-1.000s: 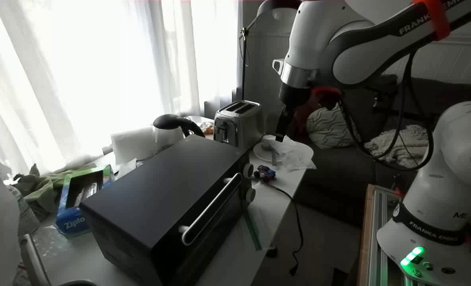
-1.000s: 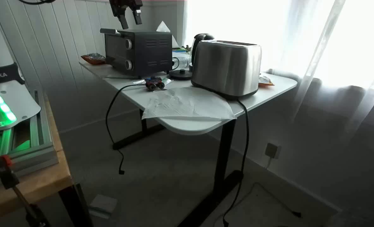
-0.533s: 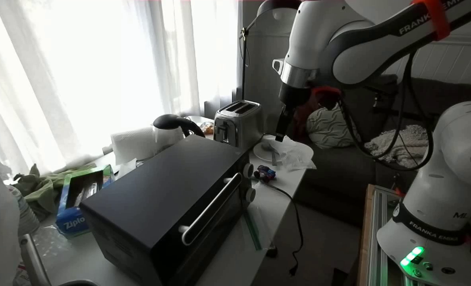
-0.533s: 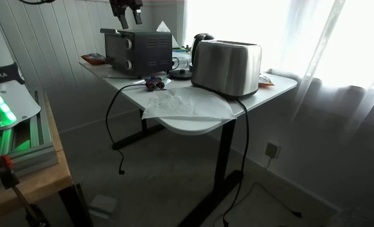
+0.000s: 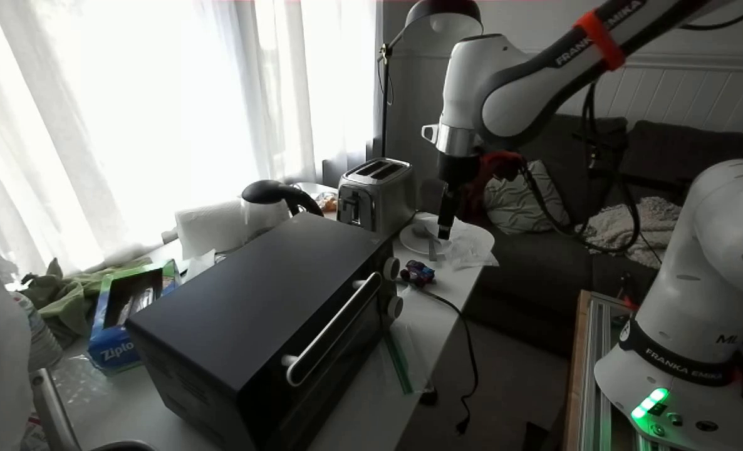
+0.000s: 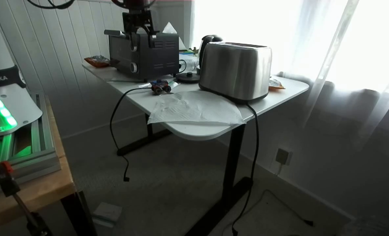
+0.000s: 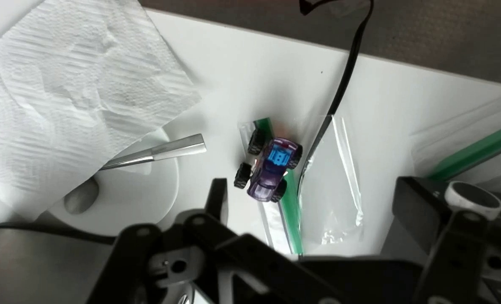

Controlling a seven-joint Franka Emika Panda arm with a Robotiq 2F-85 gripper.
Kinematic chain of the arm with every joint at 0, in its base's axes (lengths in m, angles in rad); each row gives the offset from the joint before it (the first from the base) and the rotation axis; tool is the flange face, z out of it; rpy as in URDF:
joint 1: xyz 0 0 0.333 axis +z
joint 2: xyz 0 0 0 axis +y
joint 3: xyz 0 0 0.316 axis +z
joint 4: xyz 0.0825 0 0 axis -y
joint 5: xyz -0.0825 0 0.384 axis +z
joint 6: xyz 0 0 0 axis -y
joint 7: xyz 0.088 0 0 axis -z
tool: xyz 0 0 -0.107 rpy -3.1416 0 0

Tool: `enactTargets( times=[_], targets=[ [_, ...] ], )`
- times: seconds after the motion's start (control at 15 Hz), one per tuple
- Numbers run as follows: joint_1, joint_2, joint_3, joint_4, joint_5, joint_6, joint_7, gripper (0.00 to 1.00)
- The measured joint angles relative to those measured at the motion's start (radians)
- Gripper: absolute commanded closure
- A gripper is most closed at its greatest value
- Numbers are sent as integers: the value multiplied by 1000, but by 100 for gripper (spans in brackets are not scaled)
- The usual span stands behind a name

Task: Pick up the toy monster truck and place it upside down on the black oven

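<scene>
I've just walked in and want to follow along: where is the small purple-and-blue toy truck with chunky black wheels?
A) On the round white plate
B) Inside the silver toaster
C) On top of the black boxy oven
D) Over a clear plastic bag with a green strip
D: the wrist view shows the toy truck over the green strip of the clear plastic bag.

- Silver two-slot toaster (image 6: pixel 235 70) on a white table (image 6: pixel 294 86)
- White plate (image 7: pixel 142 202), partly under a paper towel (image 7: pixel 73 76), with a spoon (image 7: pixel 166 151) across its rim
- Black power cord (image 7: pixel 344 82) trailing off the table
- Open blue Ziploc box (image 5: pixel 113 351)
- Clear zip bags (image 7: pixel 333 185) with green seals
- Black-handled kettle (image 5: pixel 265 190)
- Pale pillow (image 5: pixel 522 200) on a dark sofa (image 5: pixel 515 294)
- Black lamp (image 5: pixel 440 9) near white curtains (image 5: pixel 158 125)
</scene>
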Motion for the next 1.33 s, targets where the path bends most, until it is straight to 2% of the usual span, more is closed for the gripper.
enactTargets(
  times=[0.13,0.33,0.6,0.87,0.93,1.33],
  targets=[
    [10,122,-32,51,27,1,-92,0],
    [17,251,-29,124,27,2,-109,0],
    [17,278,-19,134,34,4,-74,0],
    [18,350,6,128,158,44,11,0],
    [18,374,11,128,195,62,18,3],
    [-4,492,43,127,373,318,-24,0]
  ],
)
